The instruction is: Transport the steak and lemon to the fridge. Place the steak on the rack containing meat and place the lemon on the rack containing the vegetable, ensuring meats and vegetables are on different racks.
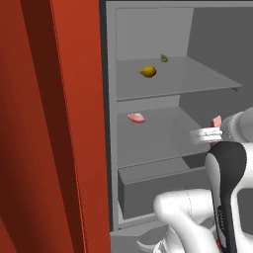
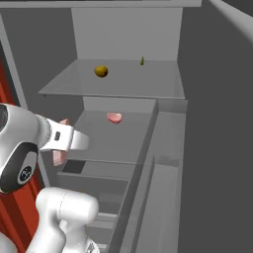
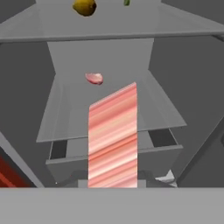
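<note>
Looking straight into the fridge (image 1: 148, 29), wide open, plain grey inside, with a tall red panel (image 1: 44, 123) standing along its left side. Best to keep well off that panel on the way in.

Next down in size, the rack containing the vegetable (image 1: 197, 79) up top and the rack containing meat (image 1: 163, 138) in the middle. Aim for the middle one. Going by the base views, hovering out in front of its front edge and a little above it, so judged as mid-delivery: carried to the fridge, not yet set down. To do this well: push forward level, stay under the top rack's lip, clear the middle rack's front edge, lower until flat contact, and only then let go. Worth choosing bare shelf short of the meat already lying there, to avoid knocking it.

Now the gripper (image 1: 213, 132): closed tight, clamped on the steak (image 3: 113, 140). Held on edge, poking out above and below the hand in the right base view. Likely to flop or land tilted if dropped from height, so go low before release.

About the steak itself: a flat slab, pink-red with paler streaks running across it, standing tall and narrow up the middle of the hand view.

Smaller yet: the lemon (image 1: 147, 71), bright yellow, already resting on the top rack. Then a small pink piece of meat (image 1: 136, 117) toward the back of the middle rack. Smallest of all, the vegetable (image 1: 164, 58), a tiny green lump near the top rack's back wall, apart from the lemon.
</note>
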